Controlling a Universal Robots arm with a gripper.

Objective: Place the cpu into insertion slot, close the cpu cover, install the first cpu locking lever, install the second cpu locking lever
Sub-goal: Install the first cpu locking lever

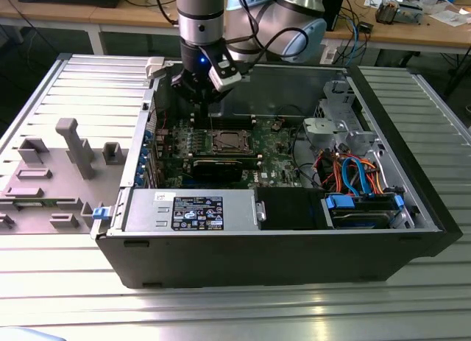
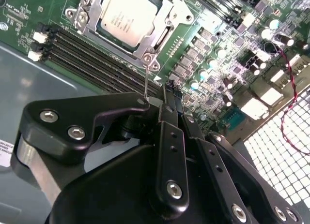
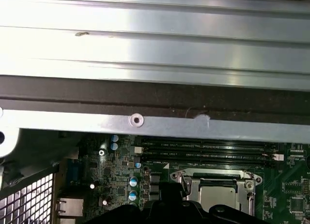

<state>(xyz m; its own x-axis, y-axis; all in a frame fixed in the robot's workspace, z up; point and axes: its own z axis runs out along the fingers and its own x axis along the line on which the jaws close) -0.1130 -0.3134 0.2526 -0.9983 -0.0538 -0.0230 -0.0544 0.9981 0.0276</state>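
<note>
In the open computer case (image 1: 280,245), the chip (image 2: 127,13) already lies in its socket (image 1: 228,141) on the green board (image 1: 283,146), with the metal cover (image 2: 90,18) down over it. At eleven o'clock from the socket, the gripper (image 2: 164,96) looks shut and empty beside a thin upright lever (image 2: 146,79). We judge the first lever step is not yet done; seating it calls for a steady downward swing.

Hidden in part behind the black gripper linkage (image 3: 193,212): silver-grey square cpu (image 3: 215,187). Cut by the picture's edge: square silver-bronze cpu cover (image 2: 92,13).
</note>
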